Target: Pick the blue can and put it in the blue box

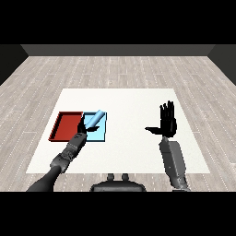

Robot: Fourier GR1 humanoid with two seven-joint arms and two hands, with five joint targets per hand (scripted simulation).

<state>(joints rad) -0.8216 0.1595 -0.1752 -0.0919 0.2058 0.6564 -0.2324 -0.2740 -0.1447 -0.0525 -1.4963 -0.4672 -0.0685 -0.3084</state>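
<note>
Head view across the white table (129, 152). In the near field, the two grey forearms enter from the lower corners. The right forearm (173, 161) rises to the right hand (168, 123), which is held upright above the bare right half of the table with its fingers straight and spread and the thumb out to the left; it holds nothing. The left forearm (69, 152) reaches diagonally toward the trays, and the left hand (84, 125) is curled round the lower end of the blue can (94, 120). The can is tilted, its upper end leaning far and right, over the light blue tray (100, 133). The red tray (67, 126) lies just left of the light blue tray, side by side with it.
</note>
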